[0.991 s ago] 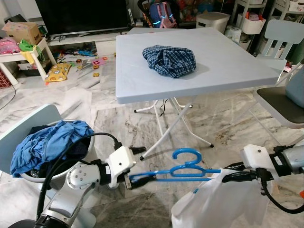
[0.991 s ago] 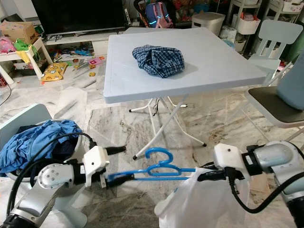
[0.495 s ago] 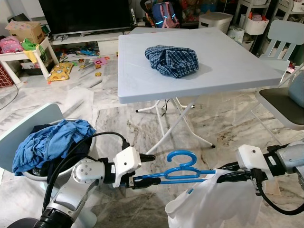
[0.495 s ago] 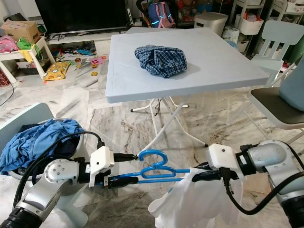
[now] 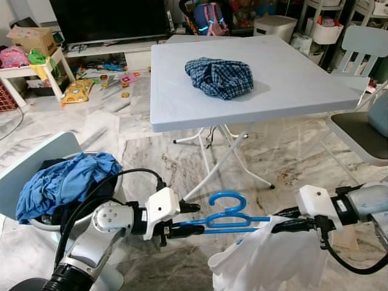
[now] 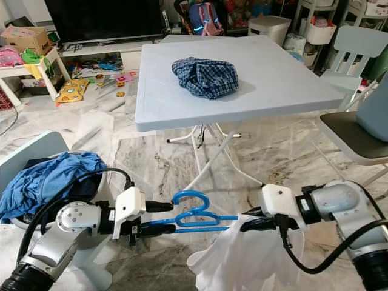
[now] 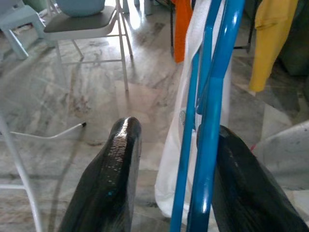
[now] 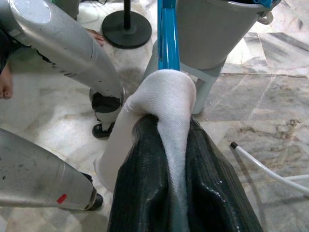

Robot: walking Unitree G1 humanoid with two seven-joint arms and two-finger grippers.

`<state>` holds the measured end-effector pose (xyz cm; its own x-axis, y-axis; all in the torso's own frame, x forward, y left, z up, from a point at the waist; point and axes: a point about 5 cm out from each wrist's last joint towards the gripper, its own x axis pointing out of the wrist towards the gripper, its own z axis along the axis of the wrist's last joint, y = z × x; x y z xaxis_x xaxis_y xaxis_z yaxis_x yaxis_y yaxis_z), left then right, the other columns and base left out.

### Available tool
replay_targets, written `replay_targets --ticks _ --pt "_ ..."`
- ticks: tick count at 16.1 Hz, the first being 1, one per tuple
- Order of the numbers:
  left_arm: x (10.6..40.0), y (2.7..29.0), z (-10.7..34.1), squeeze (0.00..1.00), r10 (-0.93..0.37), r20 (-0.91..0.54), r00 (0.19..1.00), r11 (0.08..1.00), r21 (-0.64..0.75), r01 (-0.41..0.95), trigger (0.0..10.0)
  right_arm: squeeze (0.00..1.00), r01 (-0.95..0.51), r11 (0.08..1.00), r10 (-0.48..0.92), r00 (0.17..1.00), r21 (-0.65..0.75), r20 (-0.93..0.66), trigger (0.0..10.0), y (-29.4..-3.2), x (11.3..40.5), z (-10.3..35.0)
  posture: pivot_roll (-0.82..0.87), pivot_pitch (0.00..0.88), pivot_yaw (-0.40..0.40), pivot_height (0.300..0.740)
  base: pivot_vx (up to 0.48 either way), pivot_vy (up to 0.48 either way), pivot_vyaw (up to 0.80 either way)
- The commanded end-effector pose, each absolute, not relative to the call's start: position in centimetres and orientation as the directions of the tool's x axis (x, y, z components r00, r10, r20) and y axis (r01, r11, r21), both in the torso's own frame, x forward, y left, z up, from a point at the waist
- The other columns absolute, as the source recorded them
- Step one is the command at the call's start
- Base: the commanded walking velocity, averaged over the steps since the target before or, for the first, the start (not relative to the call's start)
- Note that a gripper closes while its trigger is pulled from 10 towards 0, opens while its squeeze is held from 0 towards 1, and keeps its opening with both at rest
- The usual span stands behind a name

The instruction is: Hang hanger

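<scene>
Low in front of the robot, a bright blue plastic hanger [image 5: 227,215] lay almost level in the air between the two arms, its hook pointing up. The left gripper [image 5: 182,219] was open around one end: in the left wrist view the blue bars ran between its black fingers [image 7: 108,188], pressed against one finger with a gap to the other. The right gripper [image 6: 251,221] was clamped together on a white cloth garment [image 6: 242,260] at the hanger's other end, the fabric pinched between its fingers [image 8: 145,193] and drooping towards the marble floor [image 5: 291,163]. Beyond stood a pale blue folding table [image 5: 291,79] with a crumpled blue checked shirt [image 5: 219,76] on it. A basket of blue clothes [image 5: 60,182] sat at the robot's left.
</scene>
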<state>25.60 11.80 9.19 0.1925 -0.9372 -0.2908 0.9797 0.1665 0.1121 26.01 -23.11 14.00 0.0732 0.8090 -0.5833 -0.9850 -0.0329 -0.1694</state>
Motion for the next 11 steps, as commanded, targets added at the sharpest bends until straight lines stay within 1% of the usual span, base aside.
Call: replay_targets --ticks 1,6,11 --pt "25.7 11.8 9.5 0.0 -0.938 -0.299 0.177 0.149 0.114 0.982 0.0 0.0 -0.975 -0.052 0.815 0.082 -0.214 -0.574 10.0 -22.6 26.5 14.9 -0.18 0.0 0.04 0.74 0.0 0.0 0.0" --pt "25.6 11.6 9.4 0.0 -0.941 -0.304 0.149 0.127 0.09 0.988 0.0 0.0 -0.971 -0.034 0.828 0.106 -0.238 -0.551 10.0 -21.8 27.0 14.6 -0.17 0.0 0.044 0.74 0.0 0.0 0.0" --pt "25.8 11.6 9.5 0.0 -0.941 -0.299 0.16 0.14 0.088 0.986 0.0 0.0 -0.963 -0.013 0.832 0.138 -0.269 -0.537 10.0 -21.5 27.7 14.7 -0.17 0.0 0.041 0.74 0.0 0.0 0.0"
